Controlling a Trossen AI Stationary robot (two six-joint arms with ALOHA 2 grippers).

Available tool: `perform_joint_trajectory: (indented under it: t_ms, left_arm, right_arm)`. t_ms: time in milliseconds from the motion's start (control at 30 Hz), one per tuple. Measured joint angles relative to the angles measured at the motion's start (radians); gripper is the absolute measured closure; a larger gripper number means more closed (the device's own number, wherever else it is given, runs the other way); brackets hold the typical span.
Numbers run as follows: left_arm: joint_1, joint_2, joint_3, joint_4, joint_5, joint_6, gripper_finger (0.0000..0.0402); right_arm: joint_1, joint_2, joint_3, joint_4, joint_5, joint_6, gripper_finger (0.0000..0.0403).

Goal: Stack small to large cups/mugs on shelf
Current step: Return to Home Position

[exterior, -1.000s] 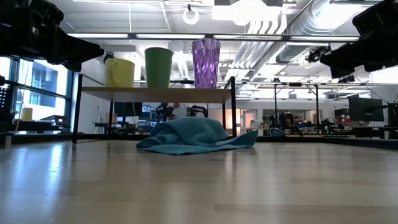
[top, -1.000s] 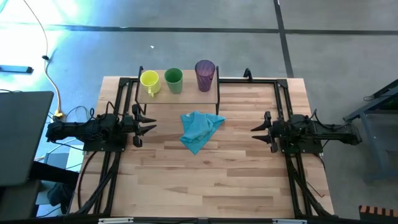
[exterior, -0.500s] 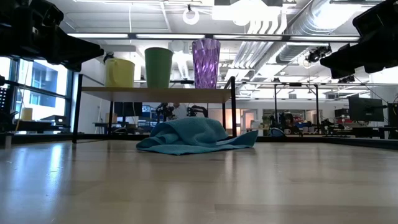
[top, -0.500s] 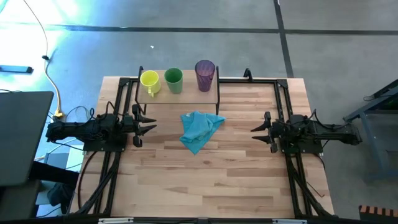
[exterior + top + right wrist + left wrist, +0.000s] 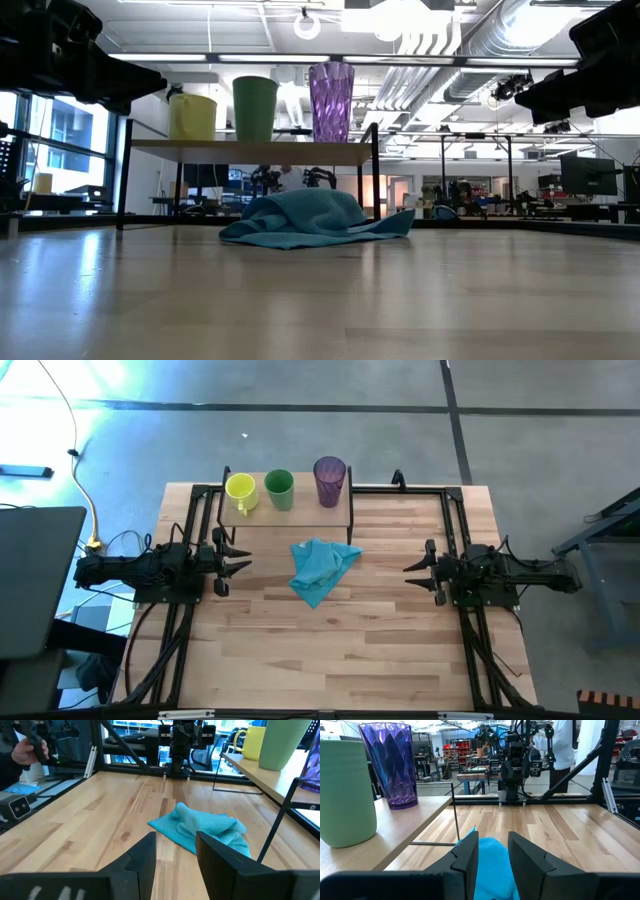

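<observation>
The left arm is held raised at its table edge, left gripper parted and empty, the yellow mug, green cup and purple tumbler line the far shelf above a blue cloth, and the right gripper faces inward, likewise parted and empty.

This is looking like a robotics lab set in an industrial hall. Bare ducts and pipes are running under the ceiling, with strip lights glowing beneath them. A grey concrete floor is stretching around the wooden table, and a yellow cable is trailing across it. Farther benches are carrying more robot arms and monitors, and a person in white is standing beyond the table.
</observation>
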Motion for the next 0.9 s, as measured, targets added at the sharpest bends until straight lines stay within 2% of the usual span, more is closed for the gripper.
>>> perform_joint_trajectory:
  t_ms: [733,900]
  left_arm:
    - [0.0,0.0,0.0,0.001,0.0,-0.001,0.0307]
    - [0.0,0.0,0.0,0.002,-0.021,-0.087,0.0307]
  right_arm:
    - [0.0,0.0,0.0,0.0,0.0,-0.017,0.0275]
    - [0.0,0.0,0.0,0.0,0.0,-0.017,0.0275]
